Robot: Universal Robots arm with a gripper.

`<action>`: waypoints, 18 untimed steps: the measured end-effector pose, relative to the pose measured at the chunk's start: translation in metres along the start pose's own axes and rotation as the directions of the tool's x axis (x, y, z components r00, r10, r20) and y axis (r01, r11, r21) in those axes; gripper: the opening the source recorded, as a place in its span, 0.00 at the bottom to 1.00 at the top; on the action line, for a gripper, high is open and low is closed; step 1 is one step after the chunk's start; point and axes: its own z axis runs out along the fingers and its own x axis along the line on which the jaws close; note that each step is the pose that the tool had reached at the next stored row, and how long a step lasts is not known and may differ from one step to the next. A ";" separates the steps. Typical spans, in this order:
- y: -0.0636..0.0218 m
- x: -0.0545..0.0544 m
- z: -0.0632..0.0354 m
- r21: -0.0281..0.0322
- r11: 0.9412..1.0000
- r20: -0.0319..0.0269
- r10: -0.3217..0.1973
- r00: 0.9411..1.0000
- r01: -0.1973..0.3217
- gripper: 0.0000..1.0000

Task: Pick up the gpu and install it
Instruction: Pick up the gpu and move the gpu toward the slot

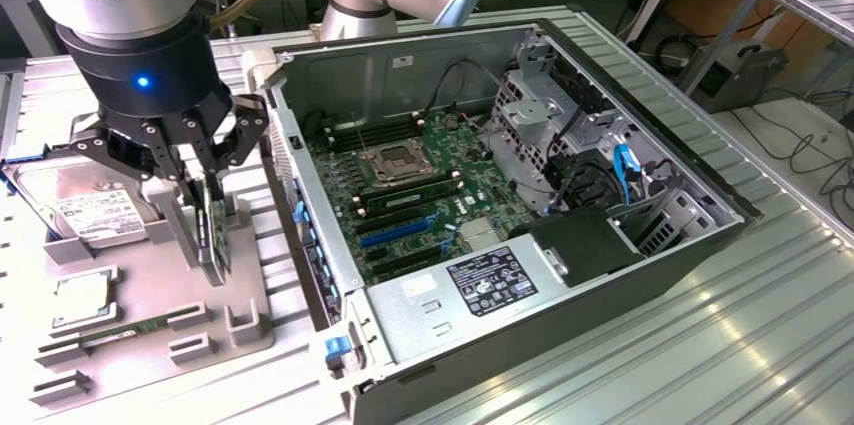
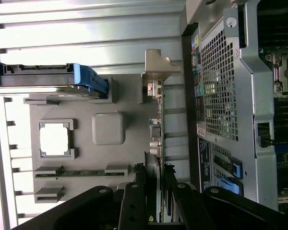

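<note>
Grey tray [image 1: 254, 330]: under the lifted gpu [image 1: 214, 240], at the exterior view's left, just beside the case [image 1: 400, 50]
Claw [image 1: 200, 177]: looks pinched on the gpu's top edge, one finger on each face
Wrist view: gpu [image 2: 154, 143] seen edge-on, running out from between the claw [image 2: 155, 191] tips
Risk, slip: a narrow hold on a tall thin card; a jerk could swing it loose
Risk, snag: a crooked push could jam the lower edge in the slot
Risk, knock: the case wall is close; a low pass could strike it
</note>
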 end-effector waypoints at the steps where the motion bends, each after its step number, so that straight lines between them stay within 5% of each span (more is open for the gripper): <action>1: 0.0000 0.000 -0.0001 0.000 1.000 0.000 0.000 1.000 0.000 0.26; 18: 0.0001 0.000 -0.0043 0.000 1.000 0.000 0.000 1.000 0.000 0.26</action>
